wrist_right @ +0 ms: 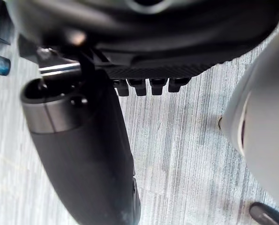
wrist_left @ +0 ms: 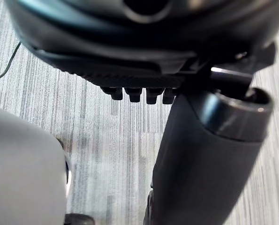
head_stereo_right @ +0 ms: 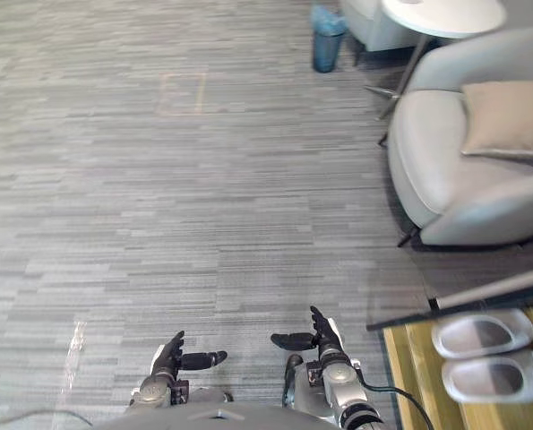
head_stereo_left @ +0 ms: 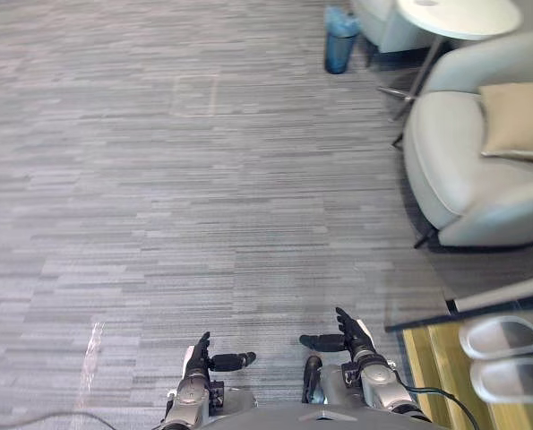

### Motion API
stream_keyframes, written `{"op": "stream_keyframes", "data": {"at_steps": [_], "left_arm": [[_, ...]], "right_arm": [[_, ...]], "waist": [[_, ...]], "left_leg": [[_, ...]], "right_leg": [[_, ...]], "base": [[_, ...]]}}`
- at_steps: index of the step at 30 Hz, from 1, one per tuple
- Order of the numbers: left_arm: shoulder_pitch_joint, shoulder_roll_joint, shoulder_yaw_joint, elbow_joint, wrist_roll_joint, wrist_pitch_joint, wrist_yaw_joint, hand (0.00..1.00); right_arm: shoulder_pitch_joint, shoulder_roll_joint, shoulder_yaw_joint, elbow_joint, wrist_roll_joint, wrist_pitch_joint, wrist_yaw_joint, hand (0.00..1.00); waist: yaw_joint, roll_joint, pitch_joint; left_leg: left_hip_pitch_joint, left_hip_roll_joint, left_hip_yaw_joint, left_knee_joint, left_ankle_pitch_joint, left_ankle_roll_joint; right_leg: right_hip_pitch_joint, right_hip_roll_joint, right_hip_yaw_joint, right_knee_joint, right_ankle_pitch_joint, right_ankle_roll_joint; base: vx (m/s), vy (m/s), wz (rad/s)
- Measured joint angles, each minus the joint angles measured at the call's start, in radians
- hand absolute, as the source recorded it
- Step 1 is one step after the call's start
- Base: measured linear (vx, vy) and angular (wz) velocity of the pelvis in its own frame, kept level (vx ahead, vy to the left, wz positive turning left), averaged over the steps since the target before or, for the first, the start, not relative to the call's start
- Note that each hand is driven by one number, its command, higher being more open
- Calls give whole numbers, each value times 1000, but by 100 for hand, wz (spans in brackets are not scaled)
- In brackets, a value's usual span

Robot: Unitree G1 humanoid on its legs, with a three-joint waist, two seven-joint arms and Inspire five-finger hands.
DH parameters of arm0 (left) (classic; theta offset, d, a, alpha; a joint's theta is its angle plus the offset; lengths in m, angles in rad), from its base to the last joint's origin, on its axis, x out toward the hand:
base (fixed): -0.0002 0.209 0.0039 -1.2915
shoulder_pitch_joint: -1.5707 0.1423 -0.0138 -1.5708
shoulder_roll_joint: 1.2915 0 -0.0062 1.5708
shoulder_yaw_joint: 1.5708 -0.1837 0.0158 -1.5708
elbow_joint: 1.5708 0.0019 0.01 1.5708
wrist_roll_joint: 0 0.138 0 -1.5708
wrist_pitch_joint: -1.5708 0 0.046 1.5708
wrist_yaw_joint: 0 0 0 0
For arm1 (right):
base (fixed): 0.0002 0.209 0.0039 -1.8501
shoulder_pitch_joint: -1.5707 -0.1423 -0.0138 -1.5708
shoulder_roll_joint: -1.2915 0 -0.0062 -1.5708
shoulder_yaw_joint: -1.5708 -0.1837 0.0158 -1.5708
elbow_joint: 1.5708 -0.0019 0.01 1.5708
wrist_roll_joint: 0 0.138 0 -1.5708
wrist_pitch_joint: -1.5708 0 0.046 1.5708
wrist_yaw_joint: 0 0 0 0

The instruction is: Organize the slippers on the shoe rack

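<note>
Plainly the task is at its approach step: neither hand has touched anything yet. Nearest, the left hand (head_stereo_left: 197, 356) and the right hand (head_stereo_left: 351, 336) are held low in front of the body over the grey carpeted floor (head_stereo_left: 203, 179). Each has its fingers straight and its thumb stuck out sideways, and each is empty.

Just past the right hand, off to the robot's right, is the wooden shoe rack (head_stereo_left: 432, 358). Two pale slippers lie on its top side by side, the nearer slipper (head_stereo_left: 513, 376) and the farther slipper (head_stereo_left: 506, 333), their openings facing up. They are beside each other, but I cannot tell whether they touch.

I judge the next move calls for a turn toward the rack, so that the right hand can get over the slippers and curl round one.

Farther off stand one grey armchair (head_stereo_left: 463, 170) with one tan cushion (head_stereo_left: 517, 121), one round white tabletop (head_stereo_left: 459, 16), and one blue bin (head_stereo_left: 340, 40).
</note>
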Motion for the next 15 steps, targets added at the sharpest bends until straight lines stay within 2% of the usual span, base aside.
{"op": "stream_keyframes", "data": {"at_steps": [1,3,5,6,7,8,9,10,11,12,14,15], "left_arm": [[6,-2,28,-20,-4,0,6,100],[-1,-2,44,-28,-3,-2,6,100],[-17,1,45,-27,7,-2,4,100],[-31,6,44,-28,7,-1,3,100],[-44,16,43,-33,8,-1,1,100],[-45,17,42,-39,9,-1,1,100],[-39,11,35,-46,10,-4,2,100],[-48,19,30,-54,13,-7,2,100],[-52,24,30,-55,26,-6,1,100],[-51,25,31,-54,29,-1,-4,100],[-43,22,32,-48,27,2,-4,100],[-40,22,31,-43,28,3,-5,100]], "right_arm": [[11,0,1,0,0,0,-1,100],[-3,0,6,1,0,0,-4,100],[-15,1,7,1,0,0,-5,100],[-15,2,7,1,1,1,-5,100],[-14,4,7,1,1,1,-5,100],[-12,3,7,0,1,1,-5,100],[-7,-5,8,0,1,0,-5,100],[-13,4,10,9,1,3,-9,100],[-16,16,20,8,0,1,-9,100],[-20,15,24,8,0,1,-9,100],[-20,25,30,9,0,3,-7,100],[-18,28,33,8,0,3,-6,100]], "waist": [[9,1,0],[23,-3,3],[24,-3,8],[27,-17,18],[28,-27,26],[28,-32,29],[29,-25,24],[42,-55,19],[44,-73,16],[44,-76,15],[47,-72,14],[46,-73,15]], "left_leg": [[-48,65,144,133,-26,43],[-118,120,286,195,-74,92],[-178,124,323,159,-90,103],[-216,117,354,83,-80,115],[-246,96,388,-16,-37,139],[-257,85,399,-68,0,145],[-278,80,408,-160,137,173],[-288,41,407,-151,164,219],[-289,6,398,-163,146,236],[-283,-16,388,-160,123,246],[-237,-43,362,-152,73,261],[-200,-57,348,-156,49,264]], "right_leg": [[55,17,-21,-43,-2,-4],[111,23,-32,-96,-4,-7],[147,18,-51,-131,-4,-7],[176,3,-79,-140,-6,-2],[209,-20,-112,-141,-18,29],[220,-26,-126,-141,-27,44],[230,-14,-141,-141,-36,69],[246,-50,-149,-148,-56,100],[246,-76,-156,-136,-48,113],[242,-98,-155,-93,-43,122],[201,-152,-133,115,-40,130],[161,-191,-112,278,-11,158]], "base": [[371,-168,36],[372,-79,21],[264,43,27],[274,99,58],[337,129,61],[239,113,59],[275,134,53],[392,173,63],[506,234,65],[534,279,59],[443,264,47],[431,224,48]]}}
